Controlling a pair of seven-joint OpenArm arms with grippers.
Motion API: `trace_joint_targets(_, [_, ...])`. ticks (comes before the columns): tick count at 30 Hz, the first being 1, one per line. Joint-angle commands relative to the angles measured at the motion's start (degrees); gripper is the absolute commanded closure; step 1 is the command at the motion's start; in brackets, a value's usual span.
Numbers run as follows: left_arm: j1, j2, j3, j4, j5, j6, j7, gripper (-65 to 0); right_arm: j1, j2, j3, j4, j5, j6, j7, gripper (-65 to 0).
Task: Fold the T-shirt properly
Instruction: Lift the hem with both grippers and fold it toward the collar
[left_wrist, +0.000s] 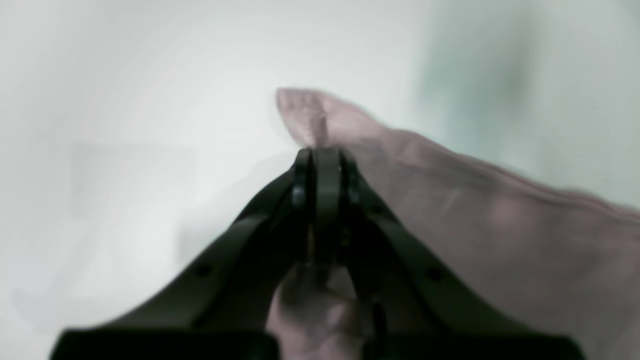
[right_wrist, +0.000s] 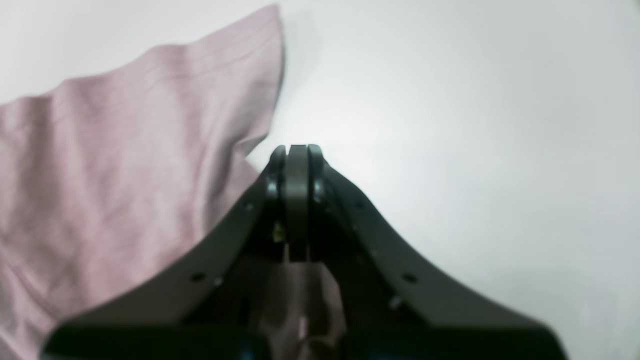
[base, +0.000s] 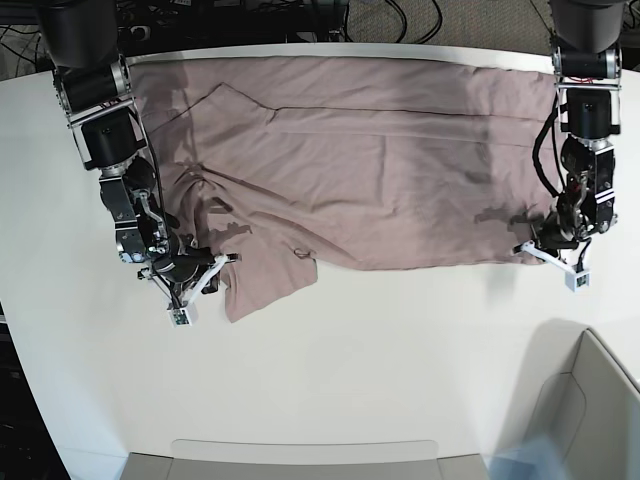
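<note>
The dusty-pink T-shirt (base: 370, 160) lies spread and wrinkled across the far half of the white table (base: 380, 360), with a flap hanging toward the front at its left. My right gripper (base: 215, 262), on the left in the base view, is shut on the shirt's lower left edge. In the right wrist view its jaws (right_wrist: 297, 150) are closed with cloth bunched between them, and the shirt (right_wrist: 125, 165) spreads to the left. My left gripper (base: 530, 246), on the right in the base view, is shut on the shirt's lower right corner. The left wrist view (left_wrist: 325, 152) shows cloth (left_wrist: 475, 215) pinched and poking past the tips.
A grey bin (base: 590, 400) stands at the table's front right corner. A flat grey tray edge (base: 300, 455) lies along the front. Cables and equipment (base: 300, 15) sit beyond the table's back edge.
</note>
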Motion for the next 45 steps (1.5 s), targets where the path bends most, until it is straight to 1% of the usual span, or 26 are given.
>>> trace_joint_targets(1, [-0.45,-0.82,-2.23,2.06,-0.27,-0.31,-0.7,0.0,1.21,0.35,0.3,1.69,0.06,0.19,0.15,0.0])
trace_joint_targets(3, [0.78,-0.65,-5.83,4.61,-0.27,-0.31,-0.7,0.0,1.21,0.7,0.3,3.8,0.06,0.19,0.15,0.0])
trace_joint_targets(6, [1.04,-0.65,-8.29,6.37,-0.27,-0.31,-0.61,0.0,1.3,0.88,0.39,6.35,0.06,0.19,0.15,0.0])
trace_joint_targets(13, [1.83,-0.91,-8.82,6.81,-0.44,-0.31,-0.52,0.0,1.56,0.88,0.39,11.36,0.06,0.19,0.15,0.0])
trace_joint_targets(16, [3.59,-0.91,-9.0,9.71,-0.27,-0.31,-0.52,0.0,1.56,0.96,0.74,13.29,0.06,0.1,0.15,0.0])
trace_joint_targets(19, [5.88,-0.91,-11.9,12.96,-0.27,-0.31,-0.17,0.0,1.3,1.32,3.55,14.44,0.06,0.1,-0.29,0.0])
trace_joint_targets(22, [6.67,-0.91,-15.24,13.66,-0.27,-0.31,2.99,0.0,0.51,1.58,6.01,16.37,0.15,0.19,-0.29,0.0])
trace_joint_targets(24, [6.84,-0.91,-16.73,13.66,-0.27,-0.31,3.7,0.0,-0.28,1.58,7.25,17.42,0.15,0.19,-0.29,0.0])
trace_joint_targets(28, [6.93,-0.91,-16.82,13.57,-0.18,-0.4,3.79,0.0,-0.46,1.67,9.09,16.28,0.15,0.19,-0.37,0.0])
trace_joint_targets(31, [6.93,-0.74,-16.82,13.57,-0.18,-0.4,3.79,0.0,-0.02,1.4,9.09,13.38,0.15,0.19,-0.37,0.0])
trace_joint_targets(32, [6.93,-0.74,-16.82,13.57,-0.18,-0.4,3.79,0.0,0.16,1.23,9.09,12.24,0.15,0.19,-0.37,-2.6])
trace_joint_targets(35, [6.93,-0.56,-16.73,13.57,-0.18,-0.4,3.79,0.0,1.83,0.96,8.92,7.49,0.15,0.19,0.07,-16.6])
trace_joint_targets(36, [6.93,-0.56,-16.73,13.57,-0.18,-0.4,3.79,0.0,2.62,0.44,8.92,5.64,0.15,0.27,0.15,-21.1])
trace_joint_targets(38, [6.93,-0.56,-16.73,13.57,-0.18,-0.4,3.79,0.0,4.2,-0.09,8.83,2.57,0.06,0.27,0.15,-27.9])
trace_joint_targets(40, [6.93,-0.56,-16.73,13.57,-0.18,-0.4,3.79,0.0,5.43,-0.27,8.3,0.46,0.06,0.27,0.15,-31.2])
trace_joint_targets(45, [6.93,-0.56,-16.73,13.57,-0.27,-0.4,3.79,0.0,7.72,-1.06,2.15,-1.13,0.06,0.36,0.24,-31.7])
